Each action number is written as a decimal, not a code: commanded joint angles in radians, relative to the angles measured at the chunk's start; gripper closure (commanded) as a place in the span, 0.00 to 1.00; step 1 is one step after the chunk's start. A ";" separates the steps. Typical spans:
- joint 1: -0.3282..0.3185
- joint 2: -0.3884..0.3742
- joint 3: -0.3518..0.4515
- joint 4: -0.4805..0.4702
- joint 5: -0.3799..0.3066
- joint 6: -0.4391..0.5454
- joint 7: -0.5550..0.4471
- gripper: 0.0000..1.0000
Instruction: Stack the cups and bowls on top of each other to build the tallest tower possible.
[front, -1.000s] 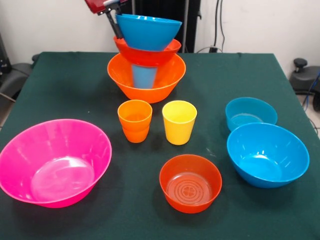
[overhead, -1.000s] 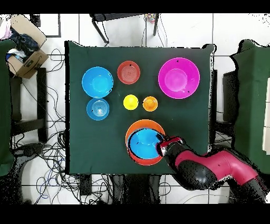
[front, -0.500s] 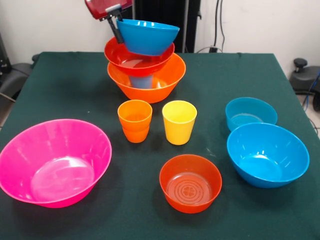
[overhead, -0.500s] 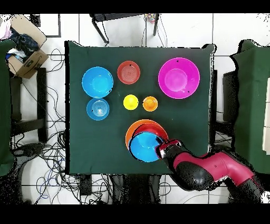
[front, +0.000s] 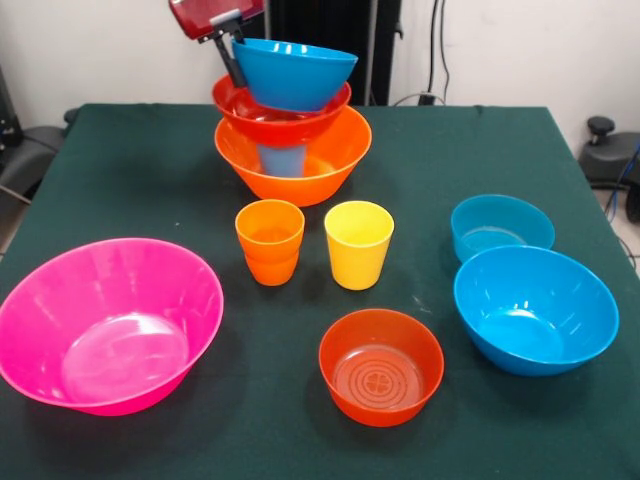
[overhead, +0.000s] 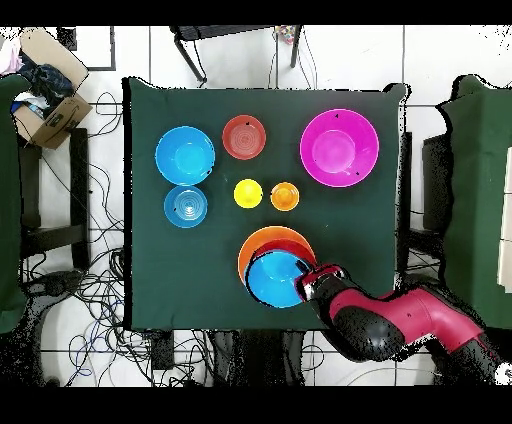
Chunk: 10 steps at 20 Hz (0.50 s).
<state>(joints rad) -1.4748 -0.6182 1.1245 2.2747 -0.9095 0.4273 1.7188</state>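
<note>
Red-orange bowl (front: 280, 115) now level again, hand (front: 232, 55) clamped on tilted blue bowl (front: 295, 72) above.

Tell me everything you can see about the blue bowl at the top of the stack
The blue bowl is glossy, plastic-looking, with flared walls and a narrower base. It stands upright but slightly tilted, topmost on the tower, its base in a red-orange bowl that rests over a blue cup inside the big orange bowl at the table's far side. The gripper grips its rim on the side at the picture's left. From overhead it sits off-centre over the orange bowl, toward the robot.
</note>
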 joint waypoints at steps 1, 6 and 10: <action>0.061 0.036 -0.056 0.003 -0.035 0.087 -0.141 1.00; 0.058 0.035 -0.054 0.002 -0.033 0.090 -0.146 1.00; 0.054 0.030 -0.046 0.000 -0.029 0.082 -0.143 1.00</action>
<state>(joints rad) -1.4748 -0.6183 1.1240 2.2747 -0.9095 0.4271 1.7188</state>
